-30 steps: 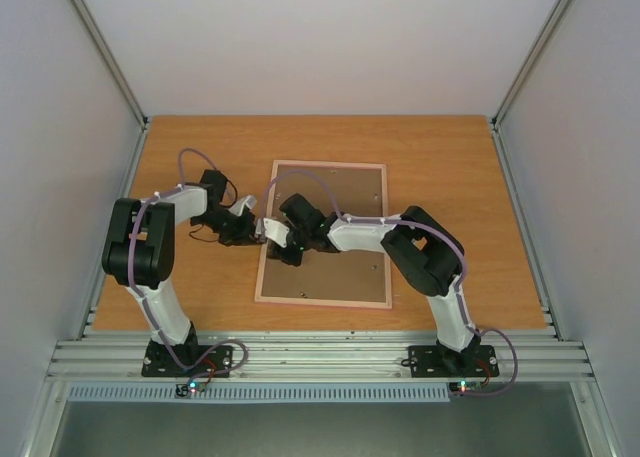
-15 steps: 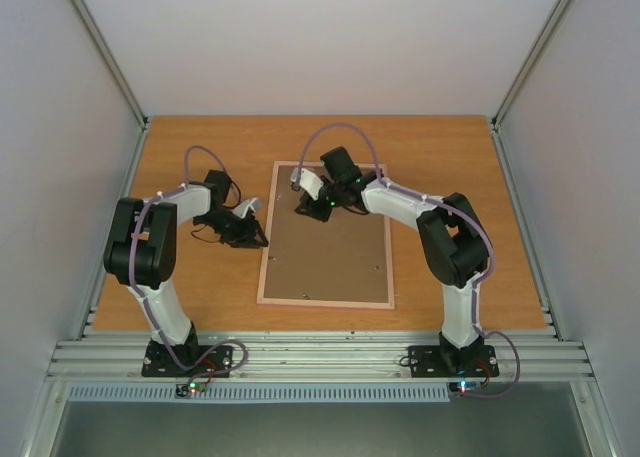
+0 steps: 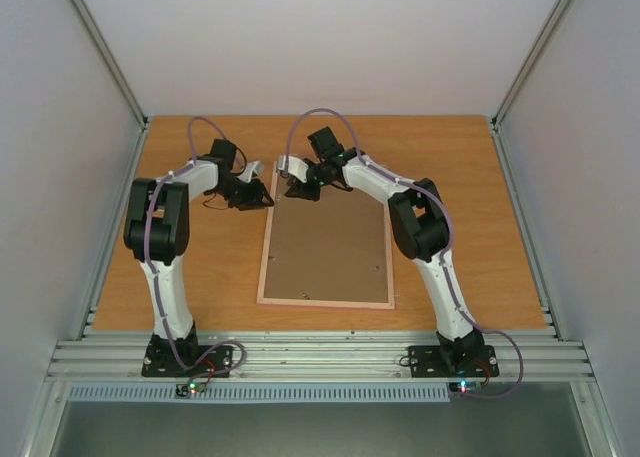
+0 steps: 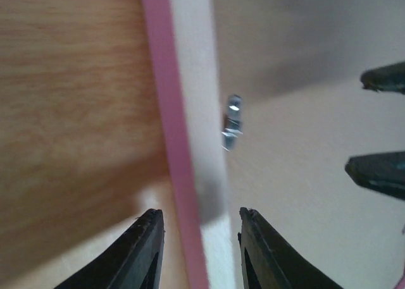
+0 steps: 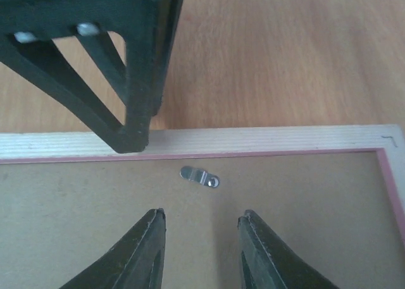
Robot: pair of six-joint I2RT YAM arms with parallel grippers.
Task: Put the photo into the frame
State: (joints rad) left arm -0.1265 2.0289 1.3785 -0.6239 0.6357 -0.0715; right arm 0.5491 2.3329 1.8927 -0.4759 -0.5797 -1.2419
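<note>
Got the left gripper (image 4: 199,214) spread wide astride the pink left rim of the frame (image 3: 268,249) lying back-up mid table (image 3: 460,227), brown backing board (image 3: 326,245) on top, then the right gripper (image 5: 201,217) likewise spread, hovering near a metal clip (image 5: 200,176) by the left edge.
</note>
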